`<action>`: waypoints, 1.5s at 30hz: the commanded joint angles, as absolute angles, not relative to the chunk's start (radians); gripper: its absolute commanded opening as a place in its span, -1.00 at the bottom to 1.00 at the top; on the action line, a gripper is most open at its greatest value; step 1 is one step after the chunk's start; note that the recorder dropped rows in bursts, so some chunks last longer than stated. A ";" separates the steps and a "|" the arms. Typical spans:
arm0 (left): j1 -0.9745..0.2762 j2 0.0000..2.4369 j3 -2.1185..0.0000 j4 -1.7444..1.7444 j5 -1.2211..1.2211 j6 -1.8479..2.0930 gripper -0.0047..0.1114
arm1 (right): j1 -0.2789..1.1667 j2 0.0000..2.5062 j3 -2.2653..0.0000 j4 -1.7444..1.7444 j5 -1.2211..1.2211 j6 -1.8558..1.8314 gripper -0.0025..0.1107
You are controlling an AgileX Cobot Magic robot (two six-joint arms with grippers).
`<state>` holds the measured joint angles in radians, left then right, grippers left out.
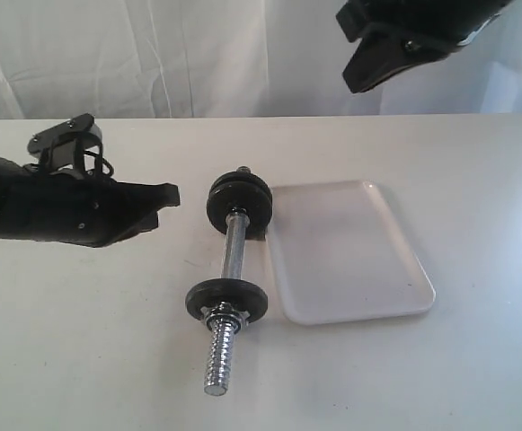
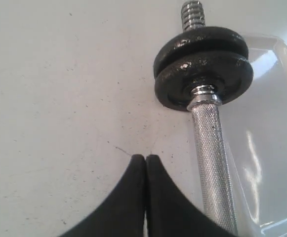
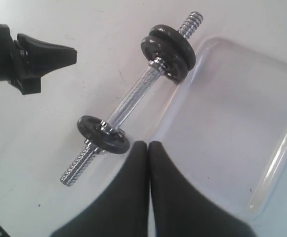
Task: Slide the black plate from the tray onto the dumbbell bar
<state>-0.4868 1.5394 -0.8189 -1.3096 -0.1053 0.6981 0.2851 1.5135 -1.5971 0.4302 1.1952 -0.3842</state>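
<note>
Black plate [image 2: 202, 38] on the dumbbell bar [image 1: 234, 251], both claws shut and off it.

The plate is the outer of two discs at the bar's far end, pressed against a second disc [image 2: 205, 79]; a third disc [image 1: 227, 301] and a collar nut [image 1: 223, 312] sit nearer the near end. The bar lies on the table [image 1: 81, 341] just beside the tray [image 1: 350, 251]. The left gripper [image 1: 172, 193], fingertips pressed together on nothing, is near the plate's left. The right gripper [image 1: 356, 83], likewise pinched together, hangs high and well apart.
</note>
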 commanded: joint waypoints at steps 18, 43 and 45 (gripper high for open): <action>-0.489 0.975 -0.663 -1.193 0.149 0.994 -0.92 | 0.278 0.688 -0.904 0.338 0.944 -0.377 -0.96; -0.491 1.203 -0.385 -1.255 0.149 0.813 -0.92 | 0.278 0.561 -0.683 0.363 0.873 -0.284 -0.96; -0.491 1.218 -0.411 -1.255 0.149 0.815 -0.92 | 0.278 0.561 -0.683 0.363 0.873 -0.284 -0.96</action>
